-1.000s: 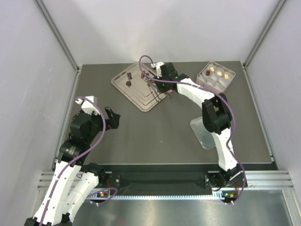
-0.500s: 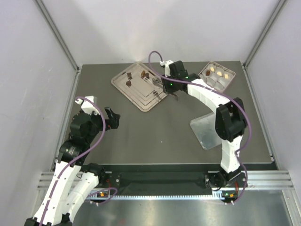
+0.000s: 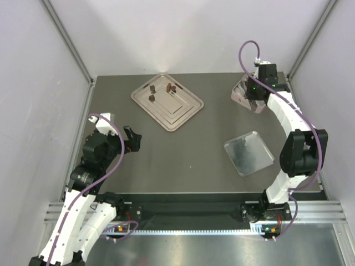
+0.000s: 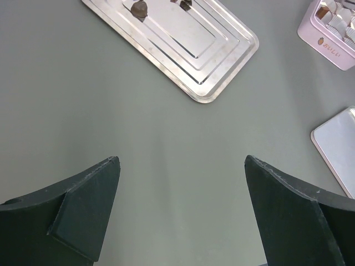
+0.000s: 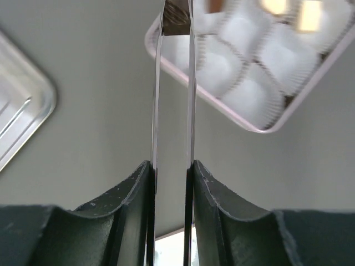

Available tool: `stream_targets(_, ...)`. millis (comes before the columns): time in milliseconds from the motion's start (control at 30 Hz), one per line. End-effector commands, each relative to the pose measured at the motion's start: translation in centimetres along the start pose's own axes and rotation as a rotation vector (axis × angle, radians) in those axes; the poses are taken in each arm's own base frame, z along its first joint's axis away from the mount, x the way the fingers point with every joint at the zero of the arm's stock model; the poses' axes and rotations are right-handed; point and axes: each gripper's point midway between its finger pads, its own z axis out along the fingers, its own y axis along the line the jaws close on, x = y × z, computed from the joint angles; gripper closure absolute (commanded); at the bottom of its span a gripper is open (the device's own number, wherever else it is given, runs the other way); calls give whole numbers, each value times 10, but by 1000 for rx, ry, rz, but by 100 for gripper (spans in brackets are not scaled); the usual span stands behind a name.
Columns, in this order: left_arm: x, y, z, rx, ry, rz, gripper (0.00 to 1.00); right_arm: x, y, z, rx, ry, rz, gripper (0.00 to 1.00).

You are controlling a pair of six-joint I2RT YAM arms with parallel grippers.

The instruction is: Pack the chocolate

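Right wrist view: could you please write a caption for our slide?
Right hand grips tweezers holding a dark chocolate above the pink box edge.

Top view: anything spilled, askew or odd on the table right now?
Nothing stands out. No piece lies loose on the table: the dark chocolates sit on the silver tray, the lid lies flat, and the tongs in the right hand hang over the pink box.

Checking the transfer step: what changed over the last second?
The right gripper, shut on the tweezers, swung from over the tray rightward to above the pink box, with a brown chocolate piece at the tips. Unchanged: left gripper open and parked, the four pieces on the tray, the silver lid.
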Motion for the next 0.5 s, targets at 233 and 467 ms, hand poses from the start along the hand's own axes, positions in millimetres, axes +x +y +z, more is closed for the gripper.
stream_targets(233, -13, -4, 1, 16, -50, -2, 1, -24, -56, -6, 157, -71, 117, 66)
stream_targets(467, -14, -4, 1, 15, -52, -4, 1, -24, -64, 5, 184, -75, 127, 65)
